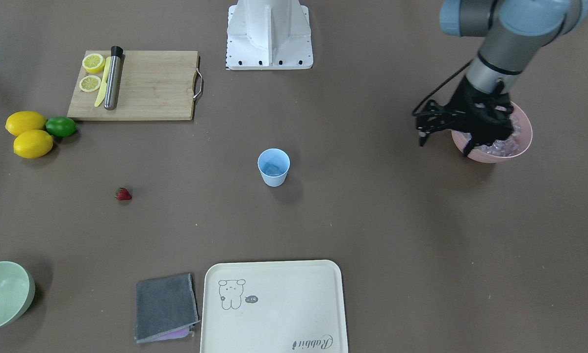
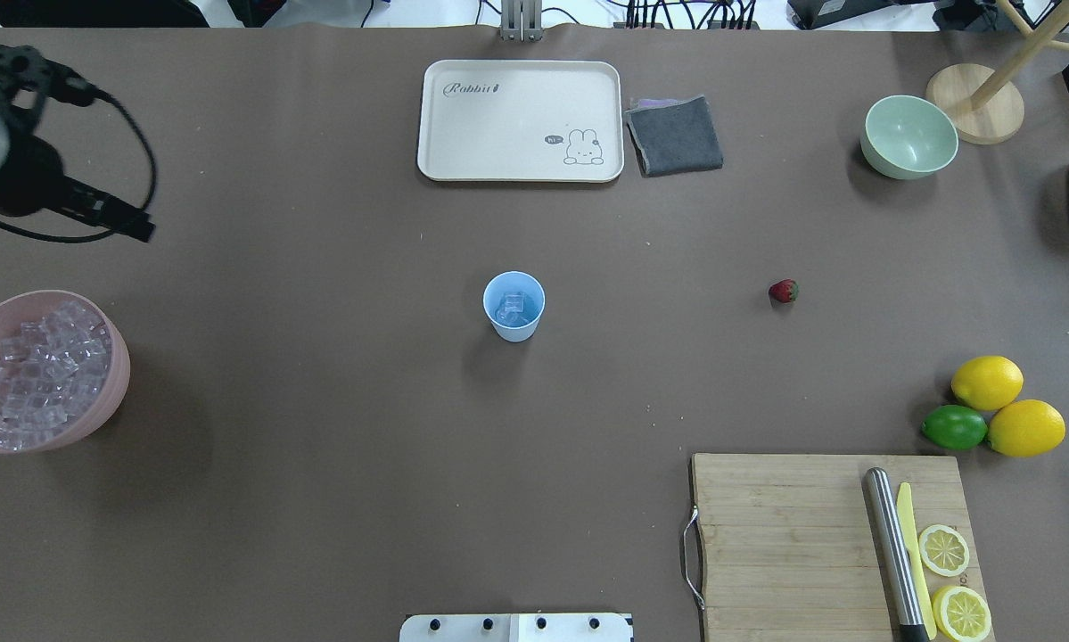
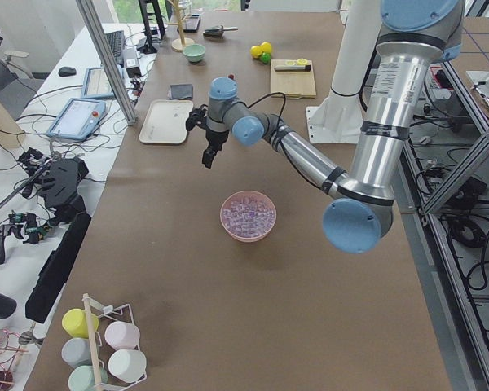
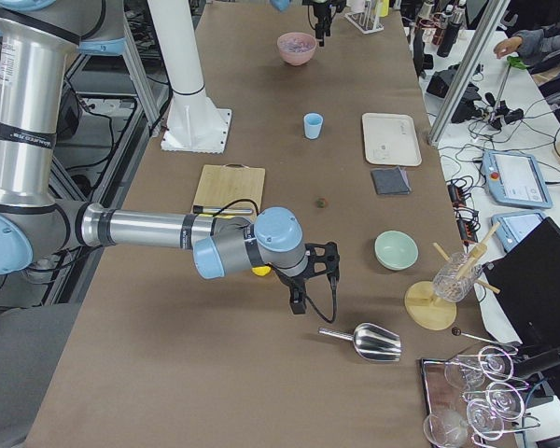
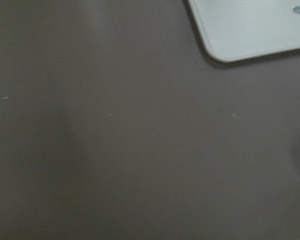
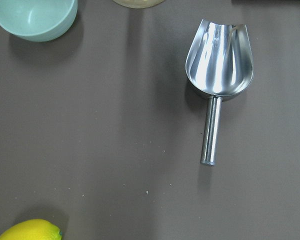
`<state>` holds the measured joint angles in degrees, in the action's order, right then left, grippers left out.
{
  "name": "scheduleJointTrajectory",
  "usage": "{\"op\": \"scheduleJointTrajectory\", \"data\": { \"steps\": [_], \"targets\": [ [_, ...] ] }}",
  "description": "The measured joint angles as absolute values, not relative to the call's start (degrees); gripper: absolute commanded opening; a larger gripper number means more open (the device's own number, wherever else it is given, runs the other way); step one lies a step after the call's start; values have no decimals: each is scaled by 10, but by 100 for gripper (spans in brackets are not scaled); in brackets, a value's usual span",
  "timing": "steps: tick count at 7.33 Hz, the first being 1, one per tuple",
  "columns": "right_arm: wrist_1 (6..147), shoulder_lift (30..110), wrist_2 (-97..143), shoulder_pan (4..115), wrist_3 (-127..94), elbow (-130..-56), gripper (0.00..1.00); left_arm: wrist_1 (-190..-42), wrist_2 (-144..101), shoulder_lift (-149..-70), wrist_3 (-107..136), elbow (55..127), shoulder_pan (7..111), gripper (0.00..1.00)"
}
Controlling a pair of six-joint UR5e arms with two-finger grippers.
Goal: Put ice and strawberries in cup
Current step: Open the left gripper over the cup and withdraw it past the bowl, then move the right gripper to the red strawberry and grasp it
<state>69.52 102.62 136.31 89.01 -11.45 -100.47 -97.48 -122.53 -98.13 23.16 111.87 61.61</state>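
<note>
The light-blue cup (image 2: 513, 306) stands upright mid-table with a couple of clear ice cubes (image 2: 510, 308) inside. Many more ice cubes (image 2: 35, 374) fill a pink bowl (image 2: 117, 392) at the table's left end. The strawberry (image 2: 783, 291) lies alone on the table, right of the cup. My left gripper (image 1: 477, 137) hangs in the air by the pink bowl's far side (image 3: 208, 155); it is open. My right gripper (image 4: 297, 301) hovers over the table's right end, above a metal scoop (image 6: 219, 60); it is open too.
A cream tray (image 2: 498, 125), grey cloth (image 2: 675, 134) and pale green bowl (image 2: 908, 135) line the far edge. Two lemons (image 2: 987, 382) and a lime (image 2: 953, 426) sit at the right. A cutting board (image 2: 793, 535) holds lemon halves, a knife and a steel rod.
</note>
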Motion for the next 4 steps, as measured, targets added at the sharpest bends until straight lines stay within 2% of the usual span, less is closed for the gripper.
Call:
{"op": "scheduleJointTrajectory", "data": {
  "steps": [2,4],
  "targets": [
    [696,1021,1362,884,-127,-1010,100,-975,-1311,-917,32,1067,744,98],
    [697,991,1347,848,-204,-1023,100,-975,-1379,-888,-117,999,821,98]
  ]
}}
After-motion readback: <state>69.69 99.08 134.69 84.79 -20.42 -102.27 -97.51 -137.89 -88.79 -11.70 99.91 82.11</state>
